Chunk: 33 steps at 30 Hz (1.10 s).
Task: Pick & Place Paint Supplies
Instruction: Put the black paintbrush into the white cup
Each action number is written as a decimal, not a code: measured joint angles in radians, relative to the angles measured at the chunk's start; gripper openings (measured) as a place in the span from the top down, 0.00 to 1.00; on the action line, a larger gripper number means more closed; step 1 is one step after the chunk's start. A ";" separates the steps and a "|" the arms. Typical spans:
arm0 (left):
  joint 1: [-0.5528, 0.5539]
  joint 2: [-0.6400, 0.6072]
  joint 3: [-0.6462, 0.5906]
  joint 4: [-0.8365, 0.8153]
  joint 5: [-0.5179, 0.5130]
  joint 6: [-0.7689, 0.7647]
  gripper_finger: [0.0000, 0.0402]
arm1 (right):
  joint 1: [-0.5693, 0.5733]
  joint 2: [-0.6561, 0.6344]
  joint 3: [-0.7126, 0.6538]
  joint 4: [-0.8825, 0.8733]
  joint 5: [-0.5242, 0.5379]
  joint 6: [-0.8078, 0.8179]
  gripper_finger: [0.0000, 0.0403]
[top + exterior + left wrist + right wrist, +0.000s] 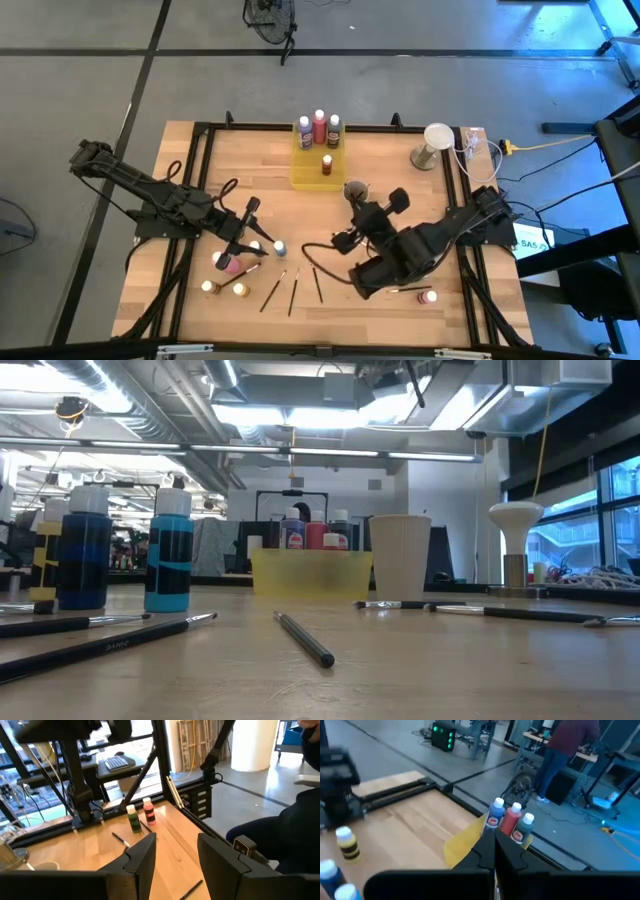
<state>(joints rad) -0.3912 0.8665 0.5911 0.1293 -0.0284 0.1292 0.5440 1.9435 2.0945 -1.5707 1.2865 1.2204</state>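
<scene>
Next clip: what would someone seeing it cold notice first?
Probably the translucent yellow tray at the far middle of the wooden table, with a few paint bottles standing in it. Next, the two dark arms reaching inward: the left tool open among the loose bottles near the front left, the right tool shut near the centre. Thin brushes lie scattered along the front edge.
</scene>
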 joint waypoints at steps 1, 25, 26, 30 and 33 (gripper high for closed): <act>0.000 0.000 0.000 -0.003 0.000 -0.003 0.65 | -0.007 -0.010 0.000 0.000 0.003 0.001 1.00; -0.002 0.000 0.000 -0.017 0.004 0.014 0.65 | -0.137 -0.527 -0.757 0.000 0.065 0.461 1.00; -0.002 0.000 0.000 -0.016 0.004 0.014 0.65 | -0.124 -0.576 -0.797 -0.001 0.041 0.482 1.00; -0.002 0.000 0.000 -0.015 0.001 0.015 0.65 | -0.036 -0.747 -0.939 0.062 0.014 0.547 1.00; -0.002 0.000 0.000 -0.009 -0.004 0.015 0.65 | 0.033 -0.833 -1.047 0.195 0.036 0.494 1.00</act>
<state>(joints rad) -0.3928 0.8665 0.5911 0.1199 -0.0325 0.1444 0.5768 1.1102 1.0480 -1.3761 1.3230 1.7142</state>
